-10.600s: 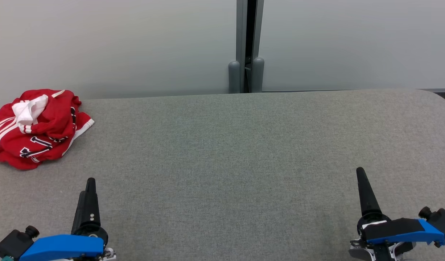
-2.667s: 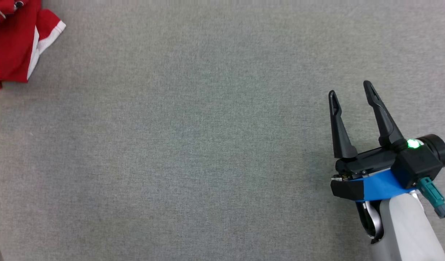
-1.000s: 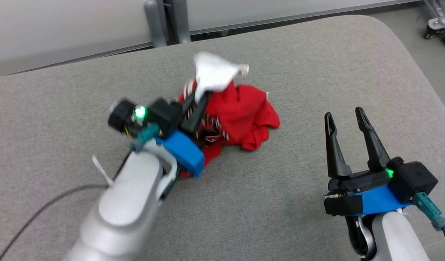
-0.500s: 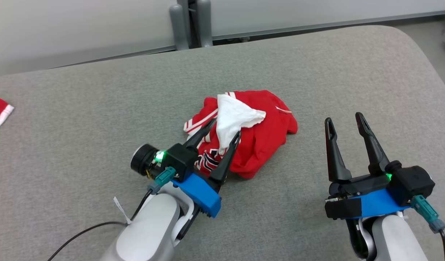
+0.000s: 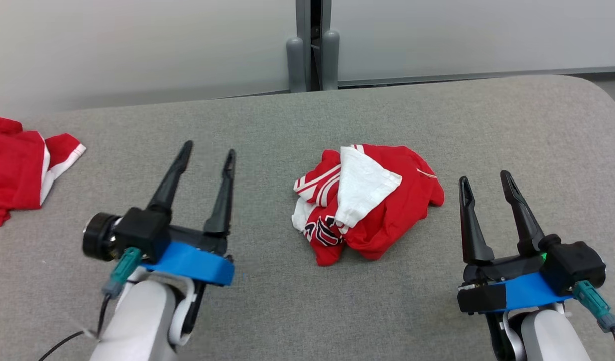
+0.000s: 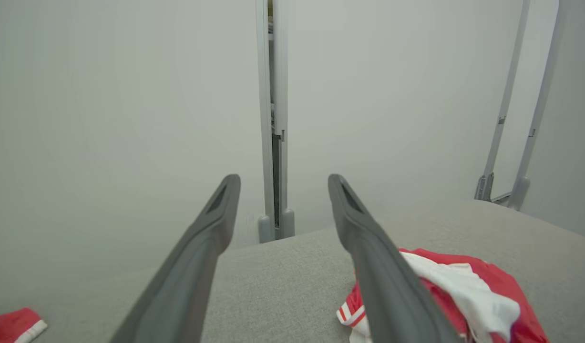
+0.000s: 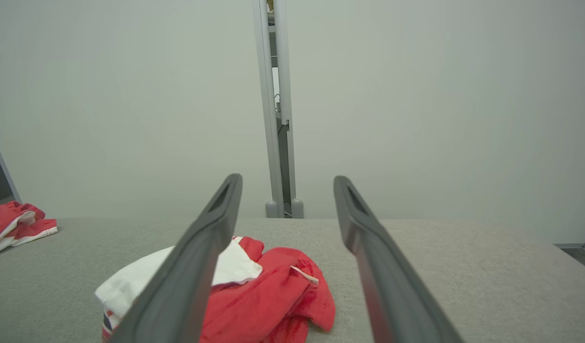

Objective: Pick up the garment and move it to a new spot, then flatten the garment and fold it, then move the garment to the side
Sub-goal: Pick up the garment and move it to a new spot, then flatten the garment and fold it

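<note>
Grey table (image 5: 287, 311) bears the bunched garment (image 5: 372, 210); my left gripper (image 5: 208, 149) and right gripper (image 5: 483, 177) flank it, both spread empty, presumably for flattening.

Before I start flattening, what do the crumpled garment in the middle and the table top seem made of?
Garment: soft knit fabric, probably jersey, matte red with a white panel; it lies in loose folds. Table top: grey woven cloth covering, matte; fine weave shows.

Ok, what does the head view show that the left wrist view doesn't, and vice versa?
Head view: the right gripper, open, right of the garment, and its dark lettering. Left wrist view: two slanted grey posts beyond the table's right end. Both: the crumpled red-and-white garment on the grey table, the open left gripper, and a second red garment at far left.
</note>
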Tool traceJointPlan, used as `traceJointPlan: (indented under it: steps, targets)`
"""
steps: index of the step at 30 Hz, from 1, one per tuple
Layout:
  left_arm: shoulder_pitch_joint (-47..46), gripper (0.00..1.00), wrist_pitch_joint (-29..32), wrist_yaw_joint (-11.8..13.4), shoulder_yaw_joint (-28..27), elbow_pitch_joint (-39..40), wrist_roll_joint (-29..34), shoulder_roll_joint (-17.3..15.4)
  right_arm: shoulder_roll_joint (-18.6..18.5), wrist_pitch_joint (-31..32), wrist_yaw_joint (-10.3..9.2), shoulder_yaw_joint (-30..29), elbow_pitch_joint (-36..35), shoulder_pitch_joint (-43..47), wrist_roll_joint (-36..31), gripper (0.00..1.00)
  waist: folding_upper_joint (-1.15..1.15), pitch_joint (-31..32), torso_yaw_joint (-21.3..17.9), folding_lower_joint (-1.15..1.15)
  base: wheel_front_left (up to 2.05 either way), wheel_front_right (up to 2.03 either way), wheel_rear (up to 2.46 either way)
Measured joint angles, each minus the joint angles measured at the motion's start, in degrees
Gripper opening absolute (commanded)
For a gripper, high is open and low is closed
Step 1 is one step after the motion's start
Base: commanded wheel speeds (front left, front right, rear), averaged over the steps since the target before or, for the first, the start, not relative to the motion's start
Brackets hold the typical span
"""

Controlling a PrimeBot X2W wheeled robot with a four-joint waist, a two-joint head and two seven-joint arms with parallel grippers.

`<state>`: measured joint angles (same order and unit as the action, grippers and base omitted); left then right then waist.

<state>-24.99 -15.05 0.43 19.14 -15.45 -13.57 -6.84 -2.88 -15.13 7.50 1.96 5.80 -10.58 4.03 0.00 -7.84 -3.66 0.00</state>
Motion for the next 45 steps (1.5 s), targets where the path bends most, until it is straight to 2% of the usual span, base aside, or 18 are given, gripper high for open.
traceJointPlan:
  steps: [6,14,25,45]
  targets:
    - [8.6,1.0,0.0,0.4,-7.8,2.6,1.1,-1.7,0.0,0.0,0.0,-0.5,0.2,1.7,-0.1,1.0,0.0,2.4,1.5,0.0,0.0,0.0,0.0]
    - [15.8,1.0,0.0,-1.6,-13.4,3.6,2.7,0.0,0.0,0.0,0.0,-1.4,0.6,4.6,-0.5,1.0,0.0,4.9,3.0,0.0,0.0,0.0,0.0]
    - [19.4,1.0,0.0,-4.6,-16.2,2.6,4.8,2.4,0.0,0.0,0.0,-1.9,1.8,7.1,-0.5,1.0,0.0,6.9,3.4,0.0,0.0,0.0,0.0]
    - [19.9,1.0,0.0,-6.0,-18.7,2.4,6.6,3.8,0.0,0.0,0.0,-2.0,2.8,7.3,-0.4,1.0,0.0,6.9,3.7,0.0,0.0,0.0,0.0]
